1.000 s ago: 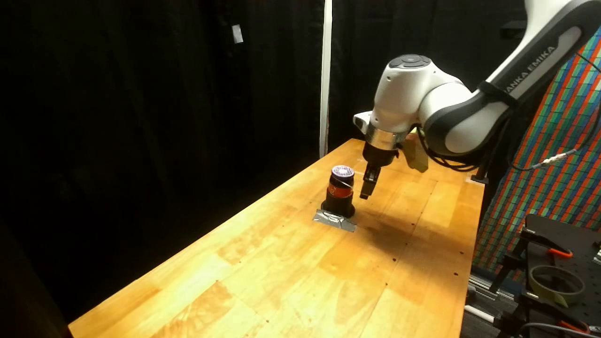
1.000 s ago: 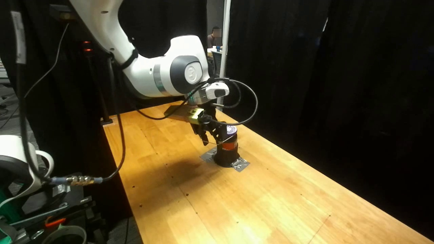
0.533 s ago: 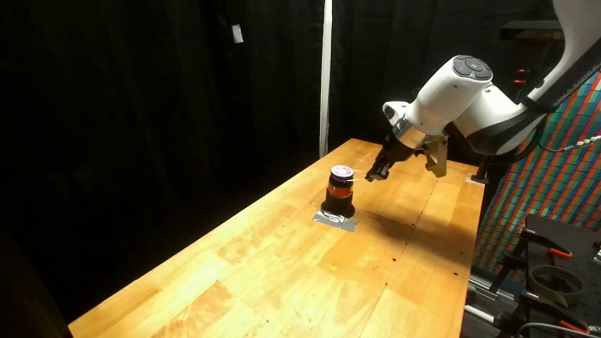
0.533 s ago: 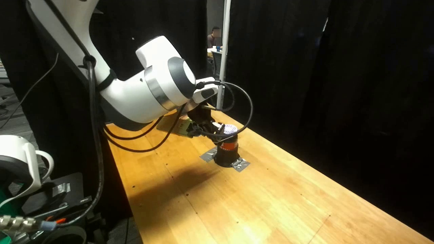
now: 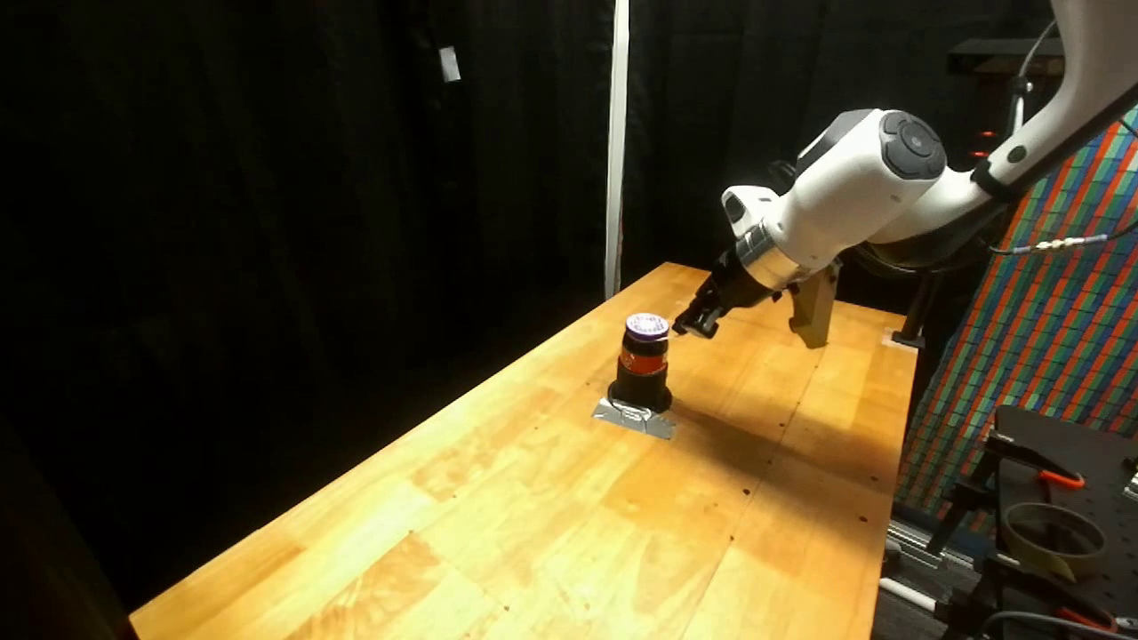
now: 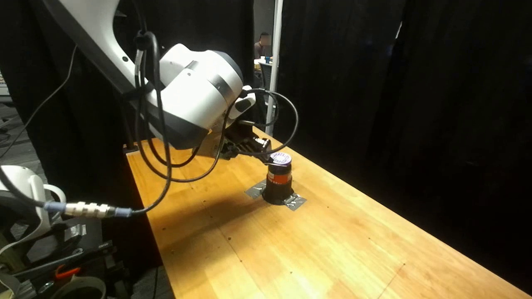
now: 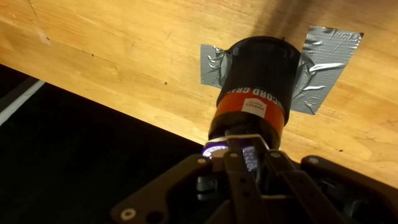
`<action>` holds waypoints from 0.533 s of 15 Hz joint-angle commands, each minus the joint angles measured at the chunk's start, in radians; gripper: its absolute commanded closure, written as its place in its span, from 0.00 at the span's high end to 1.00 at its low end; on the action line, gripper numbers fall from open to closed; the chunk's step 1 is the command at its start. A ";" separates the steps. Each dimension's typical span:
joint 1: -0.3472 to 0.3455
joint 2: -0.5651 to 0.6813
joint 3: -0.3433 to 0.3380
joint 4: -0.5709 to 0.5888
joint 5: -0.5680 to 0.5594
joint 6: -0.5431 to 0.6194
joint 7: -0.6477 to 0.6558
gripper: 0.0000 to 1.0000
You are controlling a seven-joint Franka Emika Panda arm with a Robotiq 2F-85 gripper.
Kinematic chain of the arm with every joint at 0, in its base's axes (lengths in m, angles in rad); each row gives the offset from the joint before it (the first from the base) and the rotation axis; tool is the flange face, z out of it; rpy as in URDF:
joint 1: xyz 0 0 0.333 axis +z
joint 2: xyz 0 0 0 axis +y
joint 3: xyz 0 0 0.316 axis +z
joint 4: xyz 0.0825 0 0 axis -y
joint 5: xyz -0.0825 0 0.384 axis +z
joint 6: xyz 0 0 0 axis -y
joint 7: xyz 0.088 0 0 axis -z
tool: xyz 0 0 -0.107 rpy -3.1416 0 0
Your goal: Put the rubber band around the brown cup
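Jaws-wise, couldn't tell apart from together tbh; moved nearer dark-brown orange-striped cylindrical cup (image 5: 644, 363), likely slackening thin pale rubber band (image 7: 244, 136) for release

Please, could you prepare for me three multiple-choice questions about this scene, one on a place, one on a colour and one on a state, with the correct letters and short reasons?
1. Where is the pale rubber band?
A. On the floor
B. Flat on the table
C. Close to the lid of the jar

2. Which colour is the jar's stripe?
A. Green
B. Orange-red
C. Blue

3. What is the jar's state?
A. Standing upright
B. Lying on its side
C. Hanging upside down

1: C, as the wrist view shows it by the lid's edge.
2: B, as all three views show orange-red.
3: A, as its lid faces up in both exterior views.
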 commanded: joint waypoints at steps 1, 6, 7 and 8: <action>0.071 0.033 0.007 0.032 -0.246 -0.097 0.270 0.12; 0.071 0.007 0.193 -0.046 -0.532 -0.515 0.671 0.15; 0.072 0.024 0.224 -0.065 -0.558 -0.603 0.750 0.13; 0.077 0.040 0.244 -0.088 -0.579 -0.689 0.824 0.14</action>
